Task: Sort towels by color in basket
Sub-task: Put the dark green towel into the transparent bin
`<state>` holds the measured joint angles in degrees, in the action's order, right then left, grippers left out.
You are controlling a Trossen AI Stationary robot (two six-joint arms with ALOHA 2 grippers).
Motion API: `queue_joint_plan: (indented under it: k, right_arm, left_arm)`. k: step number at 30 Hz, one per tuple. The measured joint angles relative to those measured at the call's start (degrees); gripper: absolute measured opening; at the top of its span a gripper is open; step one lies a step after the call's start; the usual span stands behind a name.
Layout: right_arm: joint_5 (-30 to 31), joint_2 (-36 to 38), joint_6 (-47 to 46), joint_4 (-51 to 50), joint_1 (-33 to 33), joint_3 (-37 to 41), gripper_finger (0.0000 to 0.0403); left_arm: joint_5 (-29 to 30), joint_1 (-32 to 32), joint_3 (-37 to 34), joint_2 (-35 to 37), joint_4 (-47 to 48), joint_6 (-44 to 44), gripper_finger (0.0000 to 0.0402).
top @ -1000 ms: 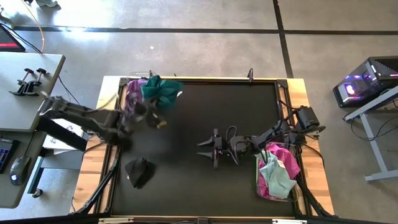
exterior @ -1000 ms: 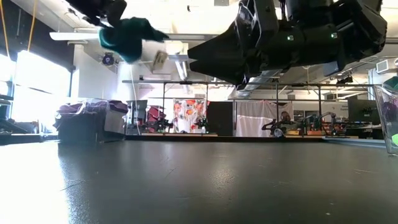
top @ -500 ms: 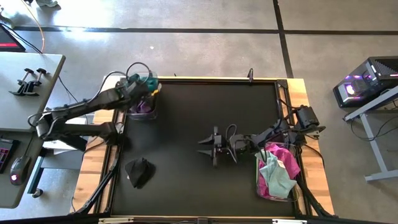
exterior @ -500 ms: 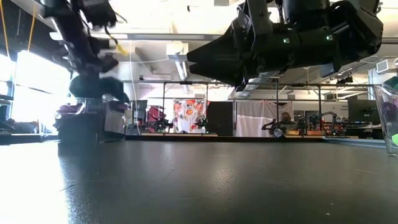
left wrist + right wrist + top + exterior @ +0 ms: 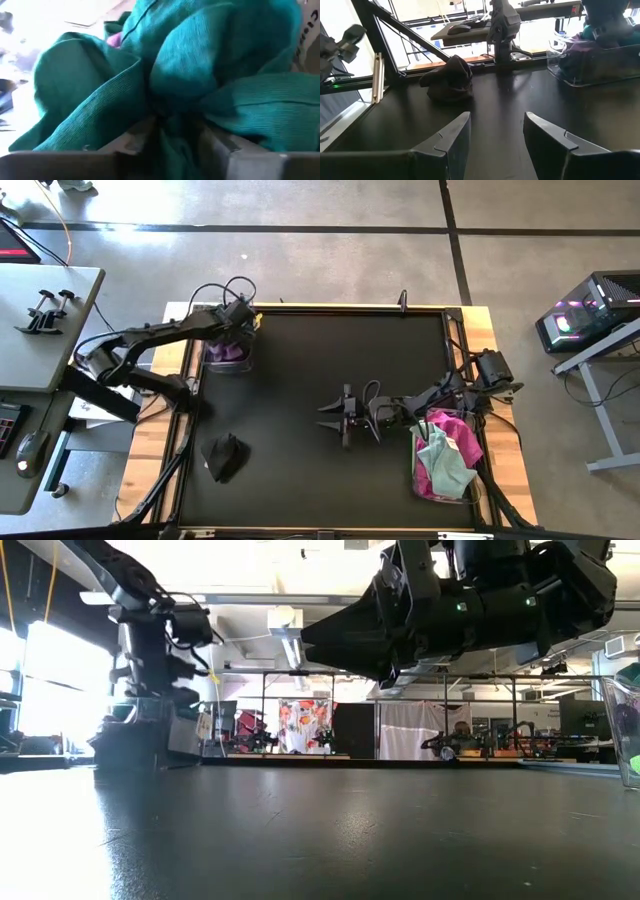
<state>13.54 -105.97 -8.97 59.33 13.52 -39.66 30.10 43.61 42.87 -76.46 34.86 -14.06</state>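
The left gripper (image 5: pixel 236 321) sits directly over the far-left bin (image 5: pixel 228 358), clamped on the teal towel (image 5: pixel 200 80), so release is straight down; the right gripper (image 5: pixel 333 416) waits mid-table, fingers parted, nothing between them.

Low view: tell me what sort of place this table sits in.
Most likely a robotics lab or workshop. Beyond the black table stand metal-framed workstations, under an open ceiling with exposed ducts. From above, a bare concrete floor and a lit computer tower show.

The teal towel (image 5: pixel 210 75) fills the left wrist view, hiding the basket.
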Motion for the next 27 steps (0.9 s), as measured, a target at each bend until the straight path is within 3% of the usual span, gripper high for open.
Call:
queue_joint_plan:
  k: [5,8,12,20,27]
  right_arm:
    - [0.00,0.00,-0.15,-0.11,0.07,0.00,0.0175]
    - [0.00,0.00,-1.09,-0.20,0.13,0.00,0.0175]
    - [0.00,0.00,-1.20,-0.20,0.13,0.00,0.0175]
    - [0.00,0.00,-1.27,-0.37,0.13,0.00,0.0175]
    - [0.00,0.00,-1.28,-0.37,0.13,0.00,0.0175]
  left_arm:
    - [-4.67,2.49,1.78,0.67,2.19,2.72,0.0181]
    - [-7.14,3.11,6.28,2.31,11.22,2.07,0.0210]
    - [-11.04,2.44,13.23,3.61,23.85,0.24,0.0220]
    - [-6.87,1.30,18.25,5.00,31.91,-2.37,0.0198]
    - [-7.50,4.17,13.51,-0.77,26.00,-2.33,0.0113]
